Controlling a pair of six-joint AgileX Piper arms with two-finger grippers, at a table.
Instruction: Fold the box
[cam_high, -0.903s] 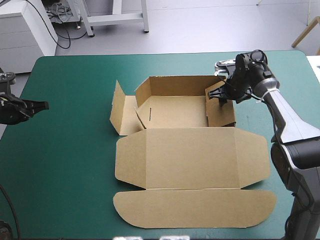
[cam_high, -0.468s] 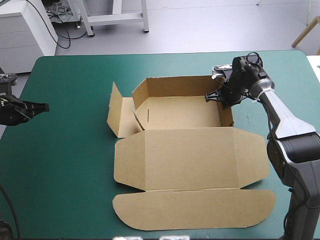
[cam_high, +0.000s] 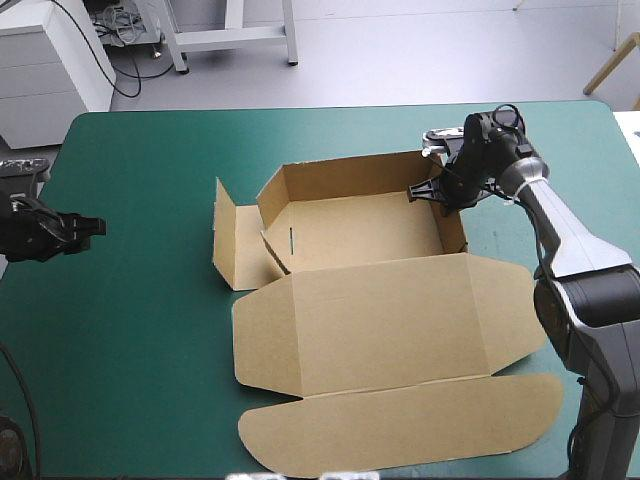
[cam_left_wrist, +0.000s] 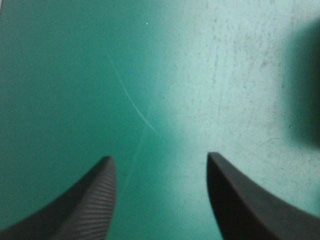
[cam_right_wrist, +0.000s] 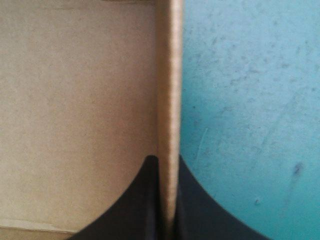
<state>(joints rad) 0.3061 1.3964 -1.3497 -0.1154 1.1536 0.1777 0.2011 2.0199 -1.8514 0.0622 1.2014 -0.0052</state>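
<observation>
Brown box (cam_high: 380, 310) lies mid-table on the teal-green cover (cam_high: 130, 380), long axis left to right, slightly skewed: open tray with raised walls far side, lid flat toward the near edge. Its right wall is pinched by the right gripper (cam_high: 433, 192); the left gripper (cam_high: 97, 227) gapes near the left edge.

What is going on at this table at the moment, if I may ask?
The robot is folding a brown box. The right gripper is shut on the box's right wall, holding it upright near the back corner. The left gripper hovers open over the teal-green cover at the table's left edge. The lid lies flat.
</observation>
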